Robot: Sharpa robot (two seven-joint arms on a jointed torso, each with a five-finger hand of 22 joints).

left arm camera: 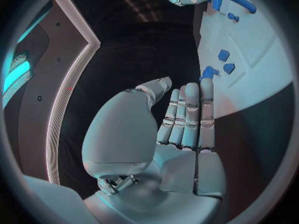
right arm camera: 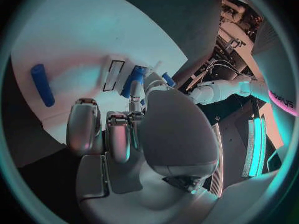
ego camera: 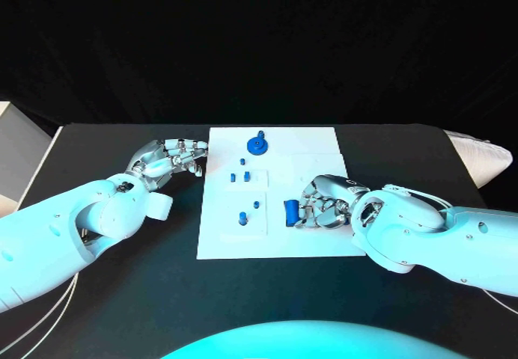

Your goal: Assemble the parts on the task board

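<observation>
The white task board (ego camera: pixel 324 161) lies in the middle of the black table. A blue gear-like part (ego camera: pixel 257 144) sits near its far edge. Several small blue parts (ego camera: pixel 239 177) stand down its left half, with a longer peg (ego camera: pixel 243 218) nearer me. My right hand (ego camera: pixel 324 202) is above the board, and its thumb and fingertips (right arm camera: pixel 134 104) close on a blue cylinder (ego camera: pixel 290 212) (right arm camera: pixel 133 79). My left hand (ego camera: pixel 171 158) hovers at the board's left edge, fingers (left arm camera: pixel 187 114) side by side and holding nothing. A small blue part (left arm camera: pixel 209 72) lies just beyond those fingertips.
A white padded object (ego camera: pixel 480 153) lies at the table's right edge. A pale box (ego camera: pixel 11 142) stands at the left edge. Bare black table (ego camera: pixel 129 299) stretches in front of the board and to both sides.
</observation>
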